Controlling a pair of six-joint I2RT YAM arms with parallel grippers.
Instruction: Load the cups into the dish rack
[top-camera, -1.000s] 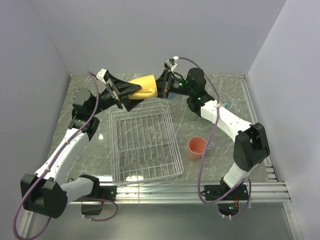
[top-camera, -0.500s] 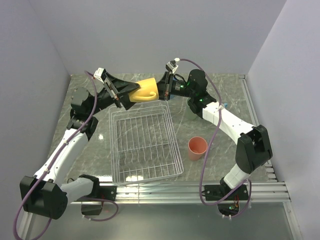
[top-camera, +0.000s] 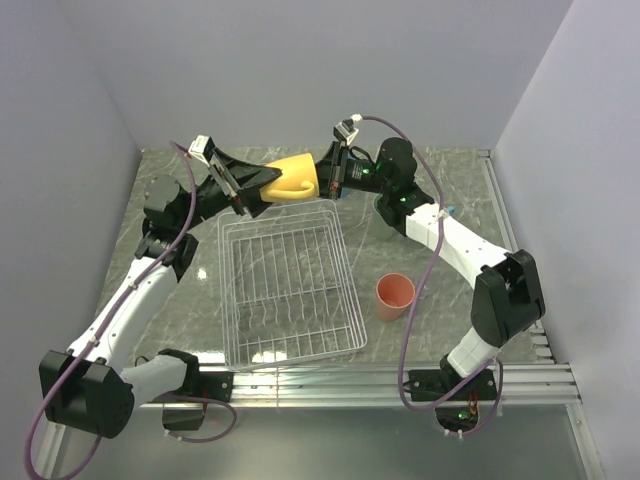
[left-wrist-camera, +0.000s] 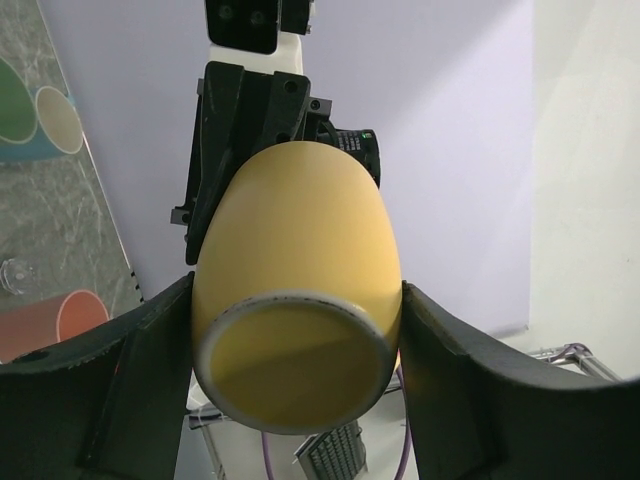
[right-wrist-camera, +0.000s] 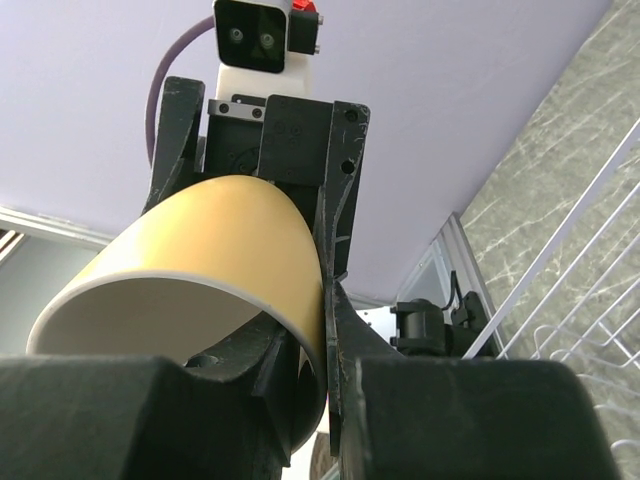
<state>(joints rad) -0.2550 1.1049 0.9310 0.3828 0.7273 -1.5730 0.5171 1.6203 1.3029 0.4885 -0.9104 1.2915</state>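
A yellow mug (top-camera: 288, 176) hangs on its side in the air just beyond the far edge of the white wire dish rack (top-camera: 343, 262). My right gripper (top-camera: 322, 180) is shut on the mug's rim (right-wrist-camera: 200, 260), one finger inside and one outside. My left gripper (top-camera: 264, 181) has closed around the mug's base end (left-wrist-camera: 295, 300), and its fingers (left-wrist-camera: 140, 370) lie against both sides. A salmon-pink cup (top-camera: 393, 296) stands on the table to the right of the rack. The left wrist view shows green (left-wrist-camera: 14, 100), blue (left-wrist-camera: 58, 118) and salmon (left-wrist-camera: 60, 318) cups standing on the marble.
The rack holds nothing and sits mid-table between the two arms. Its wires (right-wrist-camera: 585, 225) show at the right of the right wrist view. Grey walls close in the table at the back and both sides. A metal rail runs along the near edge (top-camera: 400, 378).
My left gripper's fingers have come in from wide open onto the yellow mug's sides. Both arms and the mug have shifted only slightly.
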